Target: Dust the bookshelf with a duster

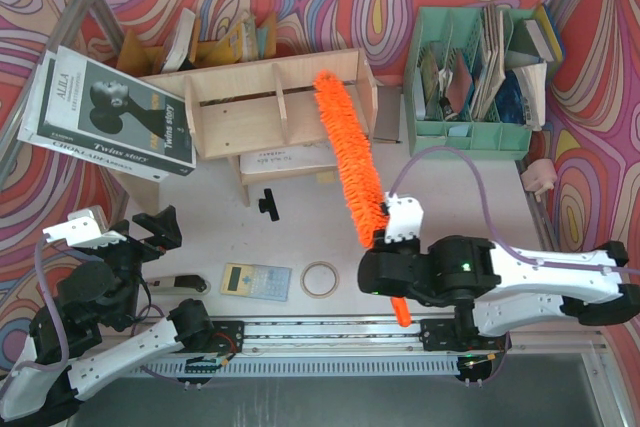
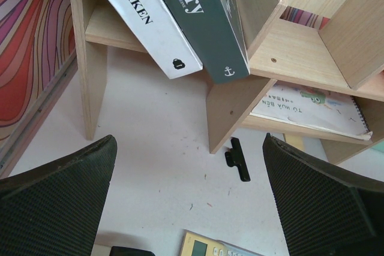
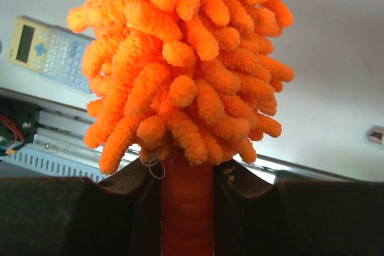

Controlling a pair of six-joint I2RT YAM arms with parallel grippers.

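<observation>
Duster (image 1: pixel 358 182) is held by its slim handle, clamped between the fingers of the right gripper (image 3: pixel 187 187) at the near right of the table (image 1: pixel 470 207). In the right wrist view, its fluffy orange head is seen bunched just above the jaws. The left gripper (image 2: pixel 189 208) is held above the near left of the table with its fingers (image 2: pixel 54 199) spread wide apart and nothing between them.

Between the two arms, a calculator (image 1: pixel 255 280) and a tape ring (image 1: pixel 320 279) are laid flat side by side. A little farther off, a black clip (image 1: pixel 268 204) is seen on the table just before the bookshelf (image 1: pixel 270 97).

From the right gripper the orange head is slanted away and leftward, and its tip is placed over the right end of the bookshelf; contact cannot be judged. A booklet (image 2: pixel 306 109) is lain on the lower tier. Large magazines (image 1: pixel 105 117) are leaned against the shelf's left end. Farthest off, cardboard holders (image 1: pixel 230 42) are stood behind the shelf and a green organiser (image 1: pixel 470 132) to its right.
</observation>
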